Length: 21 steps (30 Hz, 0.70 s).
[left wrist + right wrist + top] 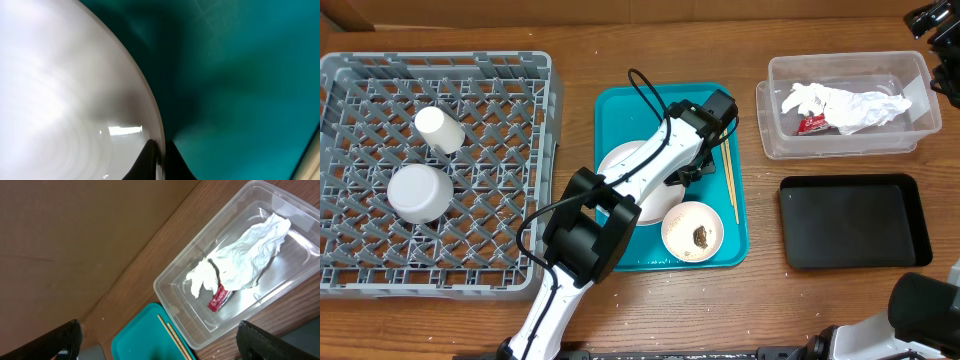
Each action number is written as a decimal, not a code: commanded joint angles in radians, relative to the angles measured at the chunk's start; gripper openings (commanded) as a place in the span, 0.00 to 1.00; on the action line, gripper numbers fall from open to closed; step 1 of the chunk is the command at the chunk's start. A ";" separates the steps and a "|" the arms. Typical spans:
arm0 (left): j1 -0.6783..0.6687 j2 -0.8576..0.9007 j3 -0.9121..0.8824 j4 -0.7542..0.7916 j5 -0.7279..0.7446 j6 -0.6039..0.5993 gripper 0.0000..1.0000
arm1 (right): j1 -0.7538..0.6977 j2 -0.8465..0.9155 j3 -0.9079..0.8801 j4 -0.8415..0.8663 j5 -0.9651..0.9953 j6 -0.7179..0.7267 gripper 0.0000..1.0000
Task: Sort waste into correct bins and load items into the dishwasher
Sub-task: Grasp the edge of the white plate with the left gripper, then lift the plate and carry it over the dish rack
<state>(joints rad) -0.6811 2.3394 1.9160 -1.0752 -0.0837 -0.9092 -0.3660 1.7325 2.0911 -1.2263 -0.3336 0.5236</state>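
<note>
A wooden table [575, 55] seen from above. At far left sits the grey dish rack [440, 60], standing in for the dishwasher; a white cup [439, 129] lies tipped on its lattice floor and a pale bowl [420, 192] rests mouth-down just below it, so those two items look loaded. In the middle lies a teal serving tray [620, 110] holding what remains to sort. On its left half is the whitish plate [623, 163], partly hidden by the white left arm reaching across it from the near edge. The left gripper [682, 180] is at the plate's right rim; the wrist view shows its dark fingers [145, 162] pressed together with the thin plate edge [159, 150] pinched between them, flat against the tray. Gripping the rim makes sense, since a flat plate offers nothing else to hold; the likely aim is carrying it left to the rack. Just right and nearer sits a second bowl [678, 222] holding a brown food lump [702, 236], which probably needs emptying before the bowl is racked. Thin chopsticks [729, 180] lie along the tray's right side. Further right, a clear tub [775, 120] holds crumpled white paper [845, 105] and a red wrapper [811, 124], dry waste kept together. Below it, a black tray [795, 225] holds nothing. The right gripper [160, 342] hangs above the tub with its fingers spread wide, holding nothing.
</note>
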 commanded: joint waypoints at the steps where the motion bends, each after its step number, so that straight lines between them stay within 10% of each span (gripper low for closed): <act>1: 0.004 0.016 0.030 -0.008 0.004 0.059 0.04 | -0.002 -0.026 0.004 0.003 -0.001 0.005 1.00; 21: 0.275 0.002 0.974 -0.511 -0.039 0.697 0.04 | -0.002 -0.026 0.004 0.003 -0.001 0.005 1.00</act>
<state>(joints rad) -0.4950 2.3528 2.7819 -1.5387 -0.0956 -0.4488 -0.3660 1.7325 2.0911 -1.2263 -0.3340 0.5240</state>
